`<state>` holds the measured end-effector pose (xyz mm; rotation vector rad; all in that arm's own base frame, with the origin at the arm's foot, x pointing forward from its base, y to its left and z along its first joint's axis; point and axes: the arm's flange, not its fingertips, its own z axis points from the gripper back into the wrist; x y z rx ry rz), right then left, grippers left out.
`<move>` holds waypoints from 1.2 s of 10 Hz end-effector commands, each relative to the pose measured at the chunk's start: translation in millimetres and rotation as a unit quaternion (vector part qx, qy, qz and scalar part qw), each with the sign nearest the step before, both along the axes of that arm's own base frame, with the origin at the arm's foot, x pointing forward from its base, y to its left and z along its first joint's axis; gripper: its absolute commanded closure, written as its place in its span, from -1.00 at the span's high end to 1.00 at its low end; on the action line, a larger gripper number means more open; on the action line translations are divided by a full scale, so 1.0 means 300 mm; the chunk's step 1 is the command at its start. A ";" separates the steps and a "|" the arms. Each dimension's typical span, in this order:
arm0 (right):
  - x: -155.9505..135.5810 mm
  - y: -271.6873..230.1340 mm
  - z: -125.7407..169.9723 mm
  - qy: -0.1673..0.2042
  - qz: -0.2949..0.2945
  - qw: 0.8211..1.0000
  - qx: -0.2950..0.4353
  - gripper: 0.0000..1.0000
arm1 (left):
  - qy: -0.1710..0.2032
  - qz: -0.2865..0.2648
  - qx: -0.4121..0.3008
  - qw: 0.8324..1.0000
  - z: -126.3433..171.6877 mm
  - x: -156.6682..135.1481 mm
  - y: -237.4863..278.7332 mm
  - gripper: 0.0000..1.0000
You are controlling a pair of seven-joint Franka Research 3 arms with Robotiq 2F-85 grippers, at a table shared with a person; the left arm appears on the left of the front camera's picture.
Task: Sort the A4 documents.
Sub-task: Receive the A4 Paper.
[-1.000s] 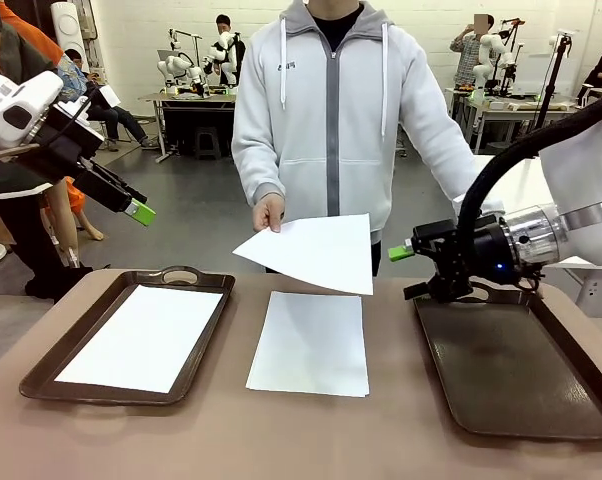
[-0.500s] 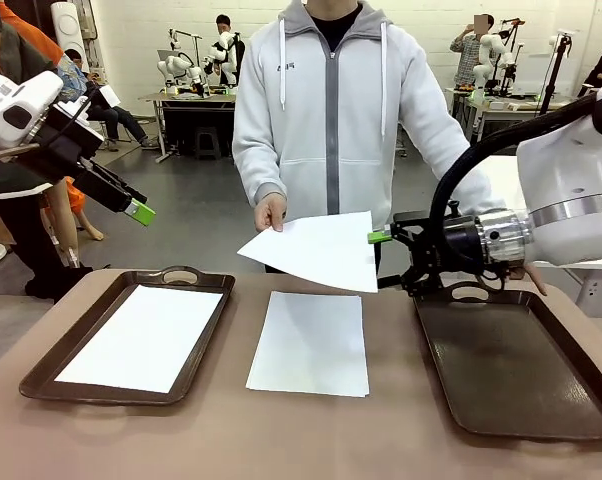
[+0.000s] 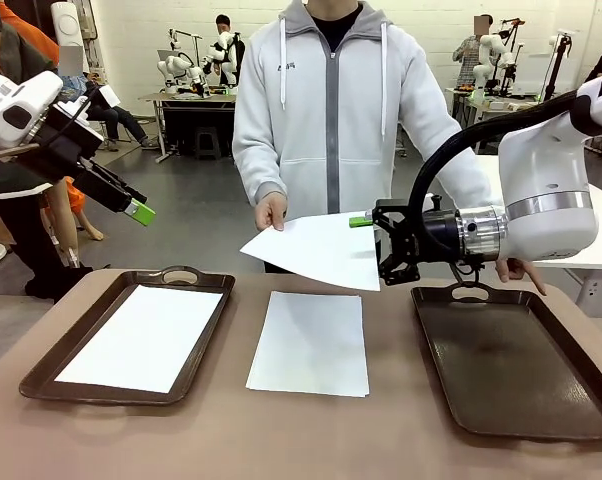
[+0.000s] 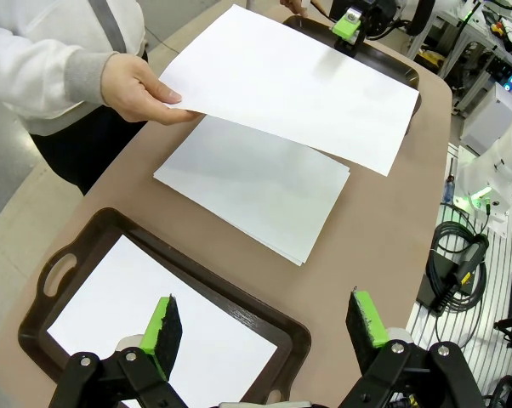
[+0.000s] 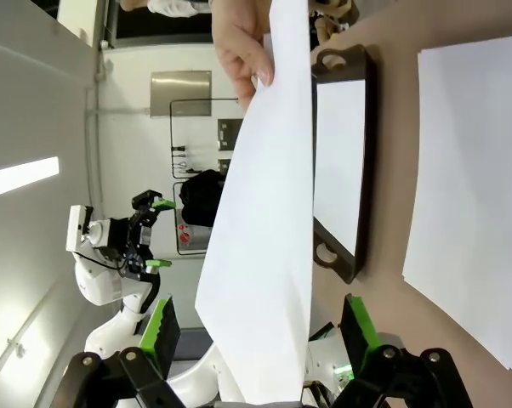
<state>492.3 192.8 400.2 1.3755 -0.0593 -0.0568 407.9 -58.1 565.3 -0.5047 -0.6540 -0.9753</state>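
the person's hand point(image 3: 270, 212) holds one paper sheet point(image 3: 326, 250) out above the surface point(image 3: 231, 430). the robot's right hand point(image 3: 373, 250) is wide open and empty, with the sheet's edge between its fingers point(image 5: 162, 333), maybe touching. next it must squeeze shut. the left hand point(image 4: 264, 323) hangs open.

Bright, even, sharp indoor light

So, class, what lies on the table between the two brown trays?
A small stack of white A4 sheets lies flat on the table between the left tray and the right tray, touching neither, as the front view shows.
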 end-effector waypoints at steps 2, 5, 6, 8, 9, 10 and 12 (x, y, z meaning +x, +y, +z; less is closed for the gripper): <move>0.027 0.001 -0.031 0.019 -0.027 0.999 0.019 1.00 | -0.006 -0.007 0.000 1.000 -0.003 -0.003 0.005 1.00; 0.030 0.000 -0.043 0.023 -0.032 0.999 0.020 0.65 | -0.006 -0.007 0.000 1.000 -0.003 -0.003 0.005 1.00; 0.030 0.000 -0.044 0.024 -0.030 0.999 0.022 0.46 | -0.006 -0.007 0.000 1.000 -0.003 -0.003 0.005 1.00; 0.031 -0.002 -0.046 0.027 -0.028 0.999 0.023 0.11 | -0.006 -0.007 0.000 1.000 -0.003 -0.003 0.005 1.00; 0.032 -0.003 -0.047 0.028 -0.029 0.999 0.024 -0.04 | -0.006 -0.007 0.000 1.000 -0.003 -0.003 0.005 1.00; 0.032 -0.003 -0.049 0.029 -0.028 0.999 0.023 -0.23 | -0.006 -0.007 0.000 1.000 -0.003 -0.003 0.005 1.00; 0.030 -0.003 -0.052 0.031 -0.027 0.999 0.023 -0.58 | -0.006 -0.007 0.000 1.000 -0.003 -0.003 0.005 1.00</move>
